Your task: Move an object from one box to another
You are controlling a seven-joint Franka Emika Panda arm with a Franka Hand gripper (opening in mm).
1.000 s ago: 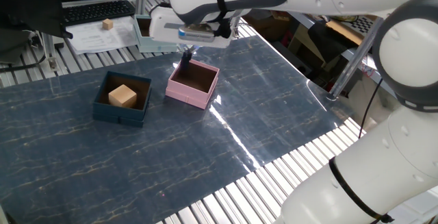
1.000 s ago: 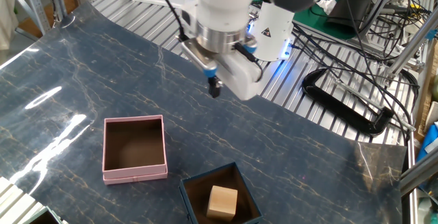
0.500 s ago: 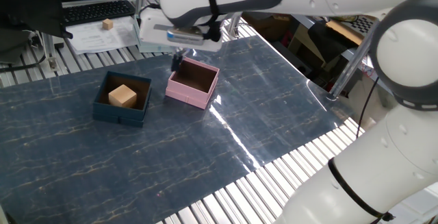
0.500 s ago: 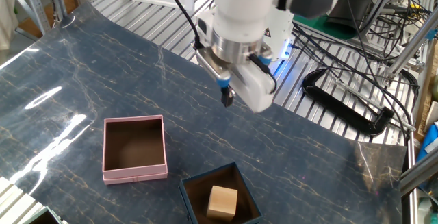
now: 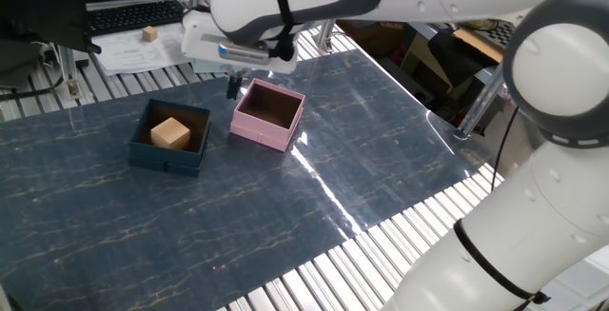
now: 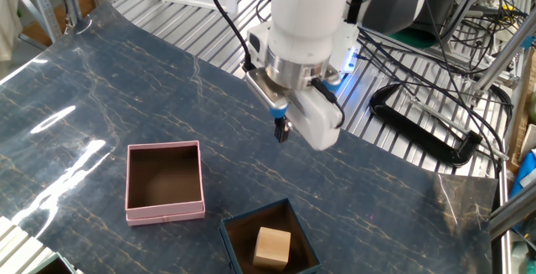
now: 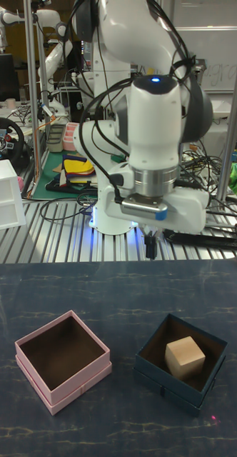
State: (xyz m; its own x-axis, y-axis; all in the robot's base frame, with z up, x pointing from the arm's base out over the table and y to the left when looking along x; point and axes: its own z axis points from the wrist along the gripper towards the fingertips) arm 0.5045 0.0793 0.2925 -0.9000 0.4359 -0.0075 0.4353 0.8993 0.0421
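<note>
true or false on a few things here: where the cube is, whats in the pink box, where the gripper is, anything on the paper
1. The wooden cube sits in the navy box. True.
2. The pink box holds a cube. False: it is empty.
3. The gripper holds the cube. False: it hangs in the air, well above the mat, holding nothing.
4. A small tan block lies on paper beyond the mat. True.
5. The two boxes touch. False: a gap of mat separates them.

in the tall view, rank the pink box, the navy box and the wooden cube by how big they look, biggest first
1. and 2. Pink box and navy box: they look about alike in size, at similar nearness to the camera, so I won't rank one over the other.
3. Wooden cube: clearly smallest, sitting inside the navy box.
</note>
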